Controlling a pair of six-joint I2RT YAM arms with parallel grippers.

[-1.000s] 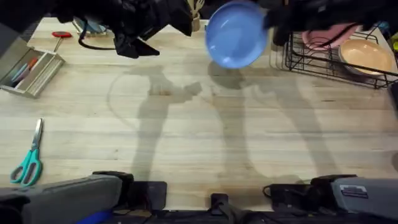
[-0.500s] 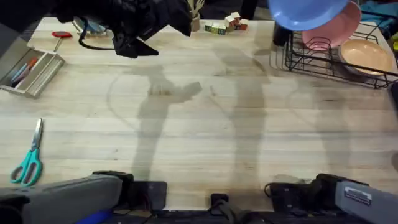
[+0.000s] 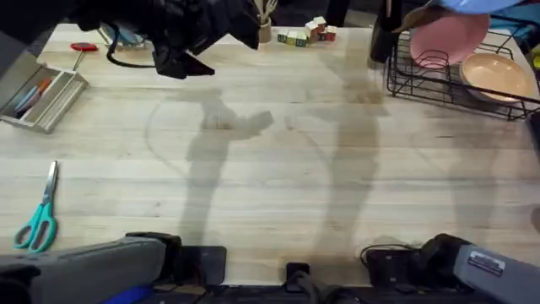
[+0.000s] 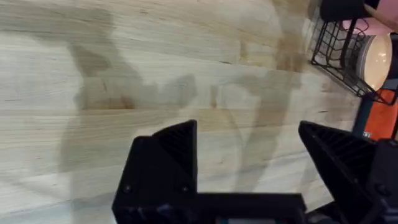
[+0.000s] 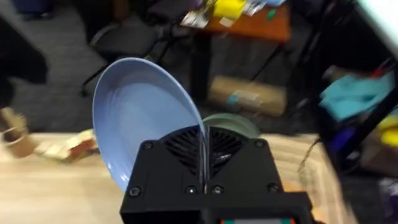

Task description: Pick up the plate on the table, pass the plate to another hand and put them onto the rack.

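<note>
The periwinkle-blue plate (image 5: 140, 112) stands on edge in my right gripper (image 5: 204, 149), whose fingers are shut on its rim. From overhead only a sliver of the plate (image 3: 471, 4) shows at the top edge, above the black wire rack (image 3: 422, 84) at the table's far right. The rack (image 4: 336, 53) holds a pink plate (image 3: 447, 38) and a peach-orange plate (image 3: 498, 76). My left gripper (image 4: 247, 134) hangs open over bare table (image 3: 270, 169), with nothing between its fingers; its arm is the dark mass (image 3: 169, 34) at the top of the overhead view, left of centre.
Teal-handled scissors (image 3: 38, 219) lie near the front left. A metal pencil tray (image 3: 38, 97) and a red-handled tool (image 3: 83, 48) are at the far left. Small wooden blocks (image 3: 299, 35) and a dark cup (image 3: 381, 42) stand by the rack.
The right gripper carried the blue plate rightward and up, from the table's middle back to above the rack, mostly out of the overhead view. The left arm stayed still.
</note>
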